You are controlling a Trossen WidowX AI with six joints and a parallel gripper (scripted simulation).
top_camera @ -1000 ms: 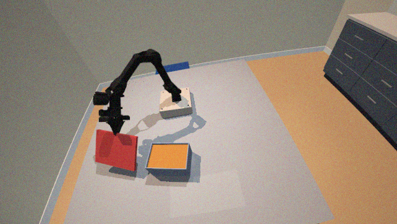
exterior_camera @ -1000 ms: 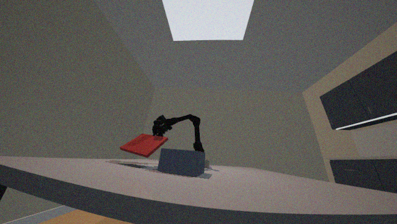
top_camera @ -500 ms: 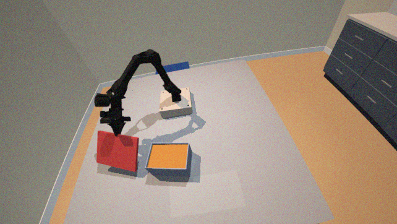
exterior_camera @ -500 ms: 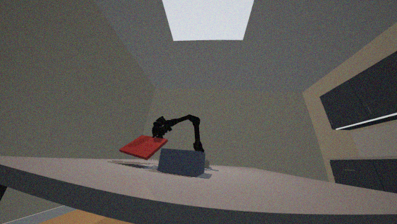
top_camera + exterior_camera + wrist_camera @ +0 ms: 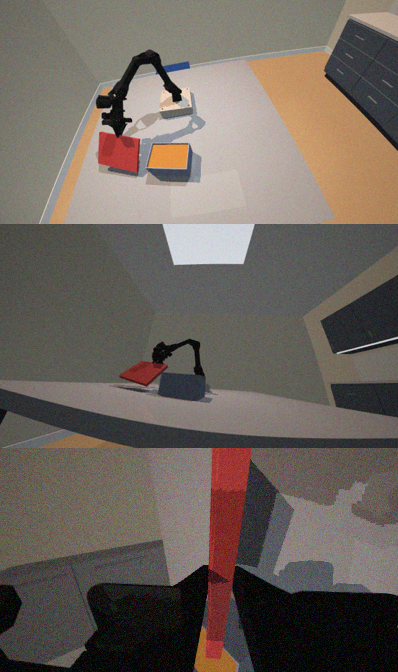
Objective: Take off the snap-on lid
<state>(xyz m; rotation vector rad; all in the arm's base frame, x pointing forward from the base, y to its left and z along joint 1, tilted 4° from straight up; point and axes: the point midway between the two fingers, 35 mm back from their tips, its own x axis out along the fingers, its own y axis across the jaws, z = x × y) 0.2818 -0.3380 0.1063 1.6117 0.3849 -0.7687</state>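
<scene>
The red lid (image 5: 119, 155) (image 5: 143, 373) is in the air, tilted, just left of the box in the top and exterior views. My gripper (image 5: 118, 135) (image 5: 157, 362) (image 5: 220, 571) is shut on the lid's edge nearest the arm; in the wrist view the lid (image 5: 227, 518) shows edge-on between the fingers. The blue-grey storage box (image 5: 173, 174) (image 5: 182, 386) stands upright on the table, its top open, its inside orange. The lid's lower edge hangs above the table, over its own shadow. The lid's underside is hidden in the top view.
The pale table (image 5: 248, 139) (image 5: 232, 417) carries the arm's light base block (image 5: 176, 112) behind the box. The table's left edge is not far from the lid in the top view. A blue bar (image 5: 178, 67) is at the back, and dark drawers (image 5: 356, 56) stand far right.
</scene>
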